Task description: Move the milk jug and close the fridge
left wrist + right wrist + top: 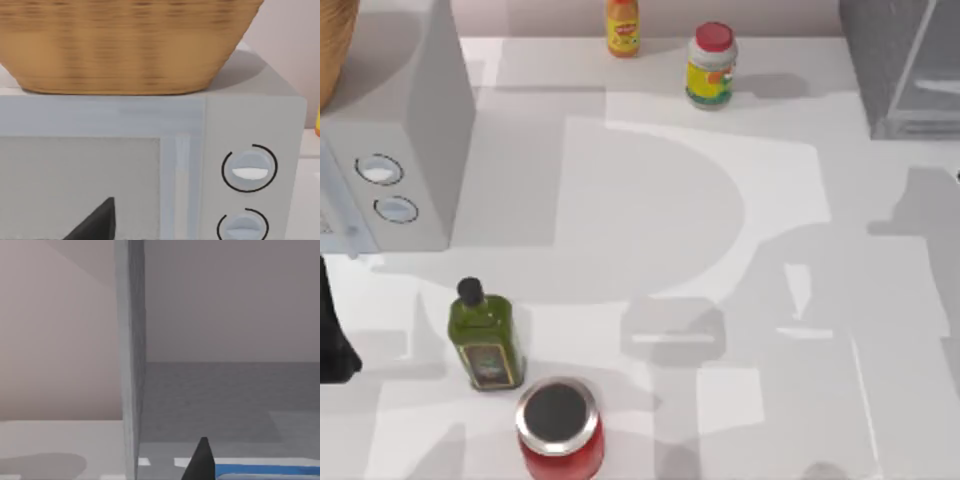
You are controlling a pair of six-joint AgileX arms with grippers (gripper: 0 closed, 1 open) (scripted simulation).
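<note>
The fridge (905, 65) stands at the far right corner of the bench (650, 200), its pale glassy door swung open, and the right arm is plainly the nearer one to it. In the right wrist view the camera looks into the grey interior past the edge of a fridge wall (131, 355); a dark fingertip of the right gripper (201, 462) rises at the frame's lower edge, and right beside it lies a blue strip that is probably the top of the milk jug (265, 470). So the jug appears to sit at the gripper, at the fridge mouth, though whether the gripper holds it, or how wide it stands, cannot be told. The left arm (332, 335) is parked at the bench's left edge, facing the white appliance (150, 165) with two dials and the wicker basket (125, 45) resting on top; one dark finger (97, 222) shows there, its opening likewise unclear.
</note>
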